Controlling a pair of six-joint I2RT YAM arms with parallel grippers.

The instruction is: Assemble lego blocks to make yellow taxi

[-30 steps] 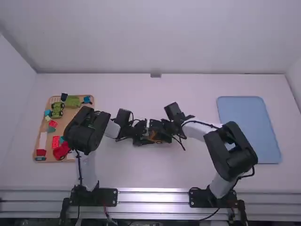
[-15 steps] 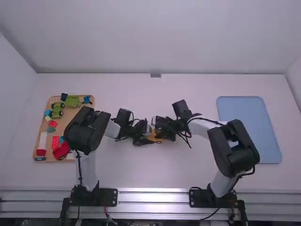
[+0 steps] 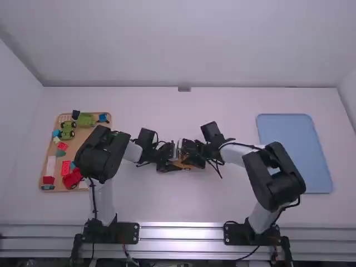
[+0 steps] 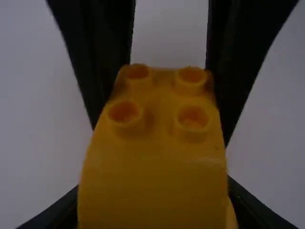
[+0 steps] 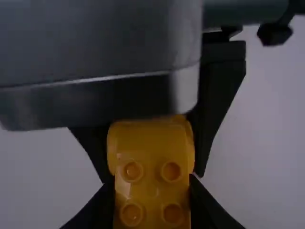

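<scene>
- Pinching in from both sides, the two grippers have the yellow taxi body (image 3: 182, 163) between them, over the middle of the white table (image 3: 139, 194)!
- Left gripper (image 4: 153, 186): its fingers flank the near end of the body in its wrist view, parted by the body's width and, it seems, clamped on it.
- Right gripper (image 5: 151, 178): the same story at the other end, its fingers snug along the sides by the round studs (image 5: 172, 171).
- Now the danger, folks: two grips on one small toy. Should the arms pull or twist out of line, the joint could pop apart or go together crooked.
- Those smooth, curved yellow sides could be slippery; a hard press along the body may slide it through the fingers or tip one end.
- And look how close the left arm's grey housing (image 5: 95, 47) looms in the right wrist view! A tilt from either wrist could knock the two together.
- Timing matters too: if one side lets go before the pieces are seated, the loose one could drop. I cannot tell how tight that seam is.
- Off to the left sits the wooden tray (image 3: 82, 135) of coloured blocks, well apart.
</scene>
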